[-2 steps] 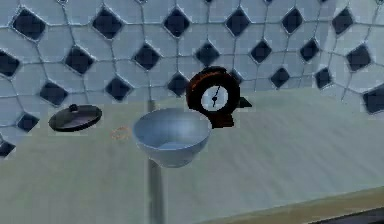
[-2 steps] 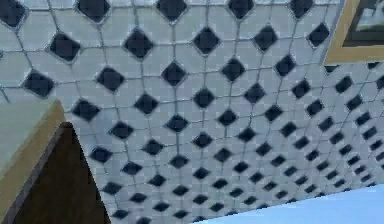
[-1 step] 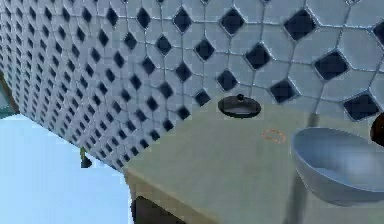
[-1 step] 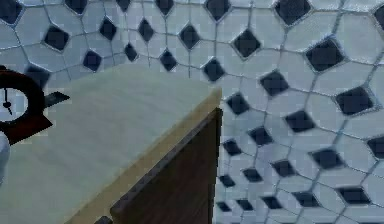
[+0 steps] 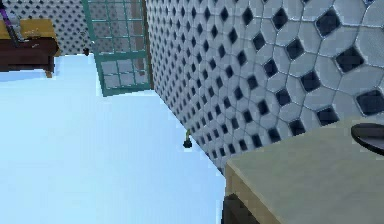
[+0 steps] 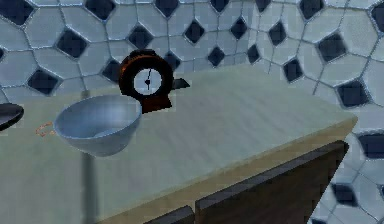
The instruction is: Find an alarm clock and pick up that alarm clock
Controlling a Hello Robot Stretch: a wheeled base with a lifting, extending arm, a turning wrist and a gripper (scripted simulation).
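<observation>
Bearing alarm clock [image 6: 147, 80], beige tabletop [image 6: 260, 125], patterned wall [image 6: 250, 25]

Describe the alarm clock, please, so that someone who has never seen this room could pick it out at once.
A pale tabletop stands against a wall patterned with dark diamonds. Near the table's wall-side edge, just beyond a grey-blue bowl, stands the alarm clock. Unlike the low, round bowl, it is upright, with a reddish-brown body and a round white dial.

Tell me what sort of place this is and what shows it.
Probably a room in a house: a round red-brown alarm clock and a pale blue bowl stand on a beige tabletop, and a teal-framed glass door stands beyond.
</observation>
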